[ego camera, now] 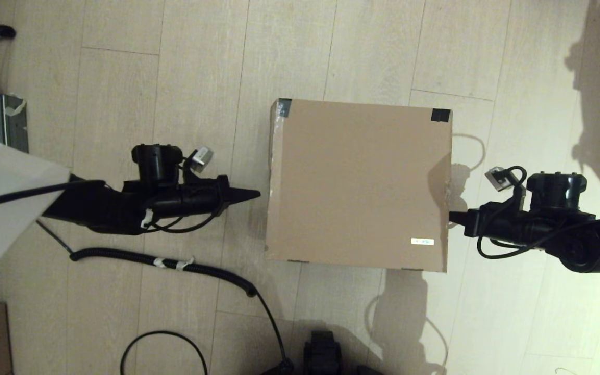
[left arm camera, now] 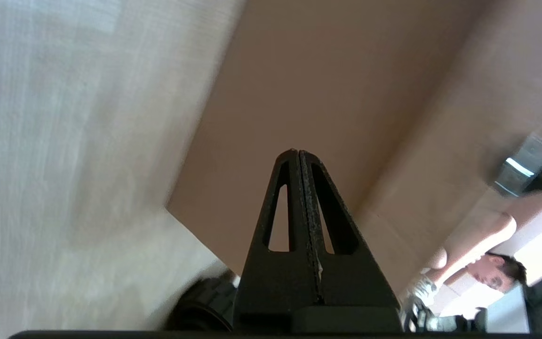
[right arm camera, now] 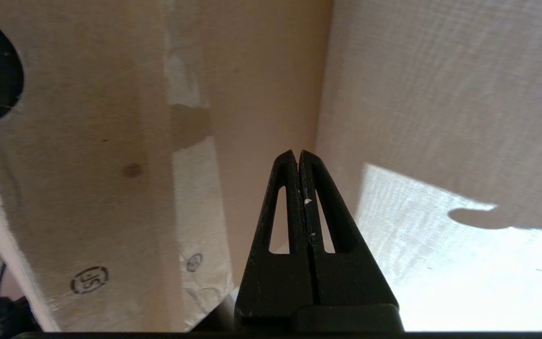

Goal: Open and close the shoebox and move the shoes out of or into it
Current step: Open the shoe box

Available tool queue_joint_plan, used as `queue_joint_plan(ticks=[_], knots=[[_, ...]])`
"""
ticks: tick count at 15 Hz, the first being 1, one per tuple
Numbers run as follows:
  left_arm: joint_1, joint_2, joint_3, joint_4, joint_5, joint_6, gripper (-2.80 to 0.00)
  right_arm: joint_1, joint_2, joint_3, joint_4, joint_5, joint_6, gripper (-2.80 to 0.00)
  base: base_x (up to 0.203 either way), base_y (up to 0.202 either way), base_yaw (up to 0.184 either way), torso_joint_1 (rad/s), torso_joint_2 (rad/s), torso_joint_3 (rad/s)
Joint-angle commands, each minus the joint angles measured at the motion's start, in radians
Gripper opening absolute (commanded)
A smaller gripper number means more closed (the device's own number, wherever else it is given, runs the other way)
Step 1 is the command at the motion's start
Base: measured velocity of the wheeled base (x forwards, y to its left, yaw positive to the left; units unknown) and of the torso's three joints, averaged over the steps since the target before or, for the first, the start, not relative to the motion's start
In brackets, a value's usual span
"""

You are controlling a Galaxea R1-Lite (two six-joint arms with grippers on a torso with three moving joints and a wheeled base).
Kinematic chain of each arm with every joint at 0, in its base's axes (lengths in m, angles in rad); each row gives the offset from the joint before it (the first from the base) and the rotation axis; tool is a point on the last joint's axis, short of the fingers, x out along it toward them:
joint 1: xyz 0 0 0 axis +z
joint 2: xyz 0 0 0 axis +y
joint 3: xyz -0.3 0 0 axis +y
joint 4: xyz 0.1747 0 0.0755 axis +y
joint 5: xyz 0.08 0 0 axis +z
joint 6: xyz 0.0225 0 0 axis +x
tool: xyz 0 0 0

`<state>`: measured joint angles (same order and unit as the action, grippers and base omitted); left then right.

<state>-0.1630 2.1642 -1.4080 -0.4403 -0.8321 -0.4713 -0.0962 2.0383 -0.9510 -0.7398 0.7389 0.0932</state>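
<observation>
Floorboards [ego camera: 201,62] of pale wood fill the head view, and the shoebox [ego camera: 357,182] sits flat on them at the middle, between the two arms. Its lid is down, so the shoes cannot be seen; whether they are inside is impossible to tell. My judgement is that the opening step is at hand and has not begun, since the lid lies level with no raised edge.

The box is a big, nearly square piece of plain brown cardboard. Black tape [ego camera: 440,115] marks the two far corners, and a small white label [ego camera: 422,241] lies near the near right corner. The right edge looks slightly dented and worn about halfway along. In the right wrist view the side wall shows a strip of clear tape and small round printed stamps.

The left gripper [ego camera: 255,195] points at the left side of the box, near it but with a gap of floor between. Its fingers are pressed together and hold nothing. The right gripper [ego camera: 452,216] has its tip at the right edge, touching or just beside it; I cannot tell which. Its fingers are also together, with nothing between them.

The next move probably calls for a tip to catch under the free edge of the lid and swing it up toward the taped side, which looks like the hinge.

Black cable [ego camera: 175,263] trails across the floor at the near left.
</observation>
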Motion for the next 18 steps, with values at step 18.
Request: queue_joint_plan(ticks=[18], knots=[[-0.092, -0.114, -0.128, 0.177, 0.043, -0.020, -2.80, -0.027, -0.290, 0.092, 0.047, 0.188, 0.191, -2.80, 0.000, 0.000, 0.000, 0.000, 0.00, 0.000]])
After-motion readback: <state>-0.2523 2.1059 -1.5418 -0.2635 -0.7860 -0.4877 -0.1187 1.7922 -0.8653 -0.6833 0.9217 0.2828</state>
